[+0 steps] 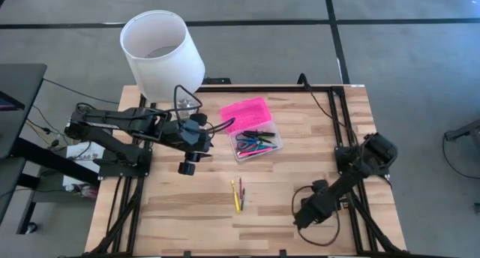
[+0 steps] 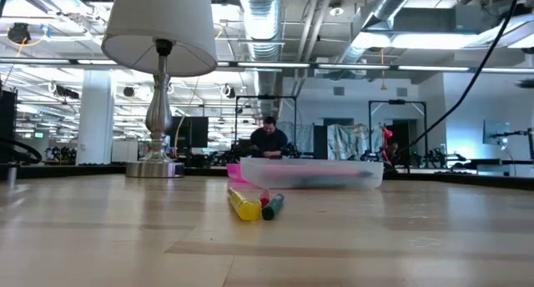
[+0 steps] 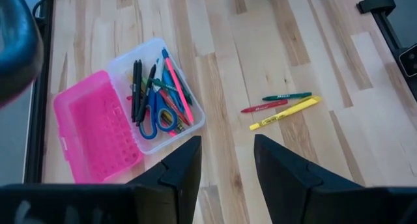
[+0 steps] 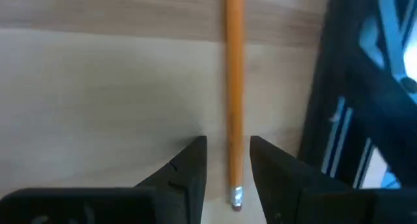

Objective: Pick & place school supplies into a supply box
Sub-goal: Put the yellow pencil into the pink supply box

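Lying open mid-table, the supply box (image 3: 124, 113) holds pens and blue scissors (image 3: 155, 120); three markers (image 3: 281, 104) (print unreadable) lie nearby. Left gripper (image 3: 225, 165) hovers spread, empty. Right gripper (image 4: 228, 168), fingers parted, straddles an orange pencil (image 4: 233, 74).
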Tool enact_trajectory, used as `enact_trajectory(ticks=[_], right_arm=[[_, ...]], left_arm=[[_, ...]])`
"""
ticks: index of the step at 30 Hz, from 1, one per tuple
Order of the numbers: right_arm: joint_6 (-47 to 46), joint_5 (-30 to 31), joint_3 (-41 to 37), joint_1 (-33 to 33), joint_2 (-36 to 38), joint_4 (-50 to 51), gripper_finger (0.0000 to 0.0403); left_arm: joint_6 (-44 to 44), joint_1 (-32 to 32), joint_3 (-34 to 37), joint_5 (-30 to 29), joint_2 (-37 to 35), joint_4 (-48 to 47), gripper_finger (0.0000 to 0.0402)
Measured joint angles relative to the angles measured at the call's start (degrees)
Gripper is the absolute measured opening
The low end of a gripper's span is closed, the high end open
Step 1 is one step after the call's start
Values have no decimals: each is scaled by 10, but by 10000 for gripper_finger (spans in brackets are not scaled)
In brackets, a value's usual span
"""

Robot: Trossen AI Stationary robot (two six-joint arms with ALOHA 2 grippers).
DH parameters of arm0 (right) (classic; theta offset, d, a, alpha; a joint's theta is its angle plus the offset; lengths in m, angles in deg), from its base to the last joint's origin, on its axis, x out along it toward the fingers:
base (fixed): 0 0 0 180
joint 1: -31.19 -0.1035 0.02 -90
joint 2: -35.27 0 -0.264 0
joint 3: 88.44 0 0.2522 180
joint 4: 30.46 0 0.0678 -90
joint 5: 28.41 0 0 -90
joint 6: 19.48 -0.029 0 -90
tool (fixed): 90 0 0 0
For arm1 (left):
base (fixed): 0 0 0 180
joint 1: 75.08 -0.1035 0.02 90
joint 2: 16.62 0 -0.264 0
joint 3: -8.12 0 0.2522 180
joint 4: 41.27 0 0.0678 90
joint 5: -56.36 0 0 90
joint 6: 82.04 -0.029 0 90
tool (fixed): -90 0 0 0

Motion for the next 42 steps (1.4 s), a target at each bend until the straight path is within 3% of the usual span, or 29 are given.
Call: enact_trajectory(ticks=[7, 15, 20, 24, 29, 42], right_arm=[[-14, -1, -53, -35, 57, 15, 111], [-20, 3, -154, -56, 124, -121, 110], [-10, 29, -172, -58, 171, -120, 110], [-13, 51, -178, -57, 203, -62, 111], [0, 81, -176, -56, 212, -23, 111], [21, 90, -234, -46, 223, -87, 111]], left_arm=[[5, -3, 0, -3, 4, 9, 137], [29, -6, 0, 0, 4, 10, 137], [37, -6, 0, 0, 4, 9, 137], [41, -10, 0, -5, 4, 12, 137], [40, -13, 0, -19, 4, 13, 137], [60, -30, 0, -19, 4, 15, 137]])
